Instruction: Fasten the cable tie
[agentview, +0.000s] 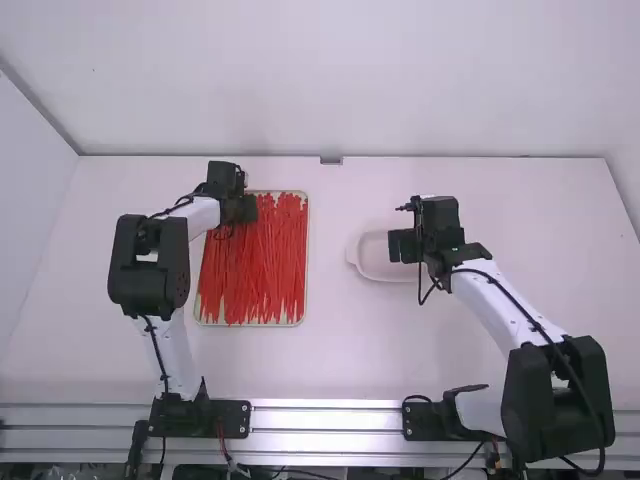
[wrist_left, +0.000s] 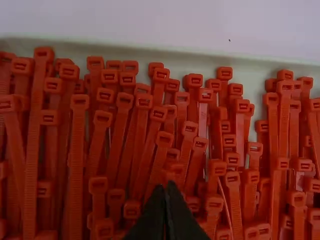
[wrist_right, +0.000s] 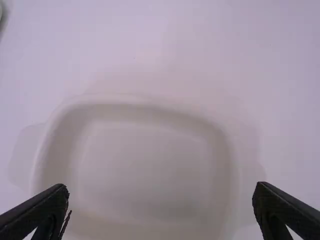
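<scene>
- While the left arm (agentview: 150, 265) stands at the left side of the table (agentview: 450, 330), the left pincer (agentview: 240, 210) sits low over the far left corner of a flat tray (agentview: 304, 300).
- That tray holds a thick heap of red cable ties (agentview: 258, 265), most of them lying lengthwise from near to far and covering nearly all of the tray's floor.
- Seen from the left wrist, the cable ties (wrist_left: 125, 140) point their square heads toward the tray's pale far wall (wrist_left: 240, 62), stacked several layers deep and crossing one another at slight angles.
- The left pincer (wrist_left: 165, 192) has its 2 black fingers pressed together at the tips, right down on the heap; whether a tie is caught between them cannot be told.
- The right arm (agentview: 500, 310) is on the right side of the table, with the right pincer (agentview: 405, 245) above a white dish (agentview: 372, 258) that stands right of the tray and apart from it.
- Seen from the right wrist, the right pincer (wrist_right: 160, 200) is spread wide, its 2 fingers (wrist_right: 42, 207) toward either end of the dish (wrist_right: 145, 107).
- The dish is shallow, with rounded corners and a small handle at each end.
- The 2 pincers are well apart, 1 over the tray and 1 over the dish.
</scene>
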